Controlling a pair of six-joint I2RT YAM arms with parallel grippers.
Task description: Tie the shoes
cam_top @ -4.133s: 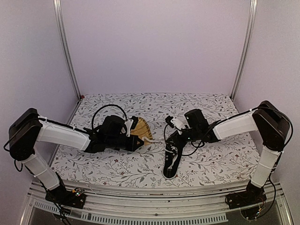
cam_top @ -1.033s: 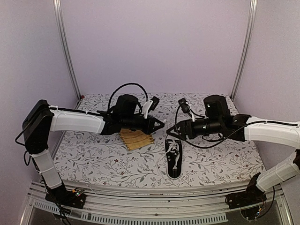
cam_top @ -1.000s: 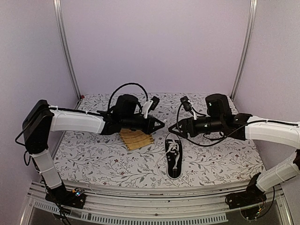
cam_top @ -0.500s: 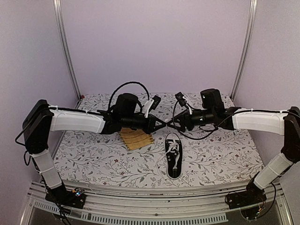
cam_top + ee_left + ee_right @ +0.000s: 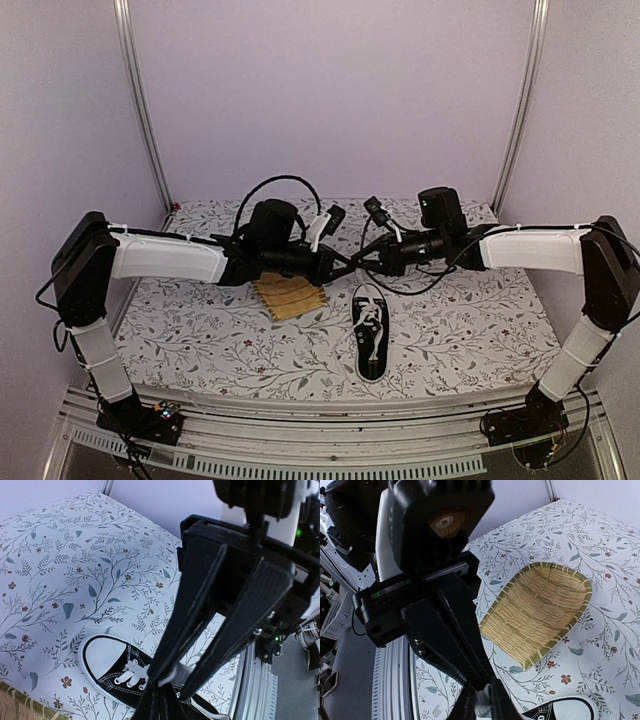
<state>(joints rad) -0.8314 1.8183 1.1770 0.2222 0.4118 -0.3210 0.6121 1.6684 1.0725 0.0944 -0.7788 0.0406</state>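
Black canvas sneaker (image 5: 368,345) with a white sole edge lies flat on the flowered cloth (image 5: 200,340), just right of the woven tray (image 5: 290,297) and apart from it. Its white toe cap points away from the arm bases, level with the tray, and its heel reaches nearer to them than the tray does.

Both arms stretch in level above the table and meet tip to tip in the air, up and to the right of the tray, over the toe end of the sneaker. The left gripper (image 5: 349,262) has its fingers pressed together, and in its wrist view a short piece of white lace (image 5: 175,676) runs out from their tips. The right gripper (image 5: 363,262) faces it head on with its two fingers drawn in to a narrow V around that same piece of lace; its own wrist view shows the fingertips pinching the white strand. The rest of the lacing sits slack on the sneaker.
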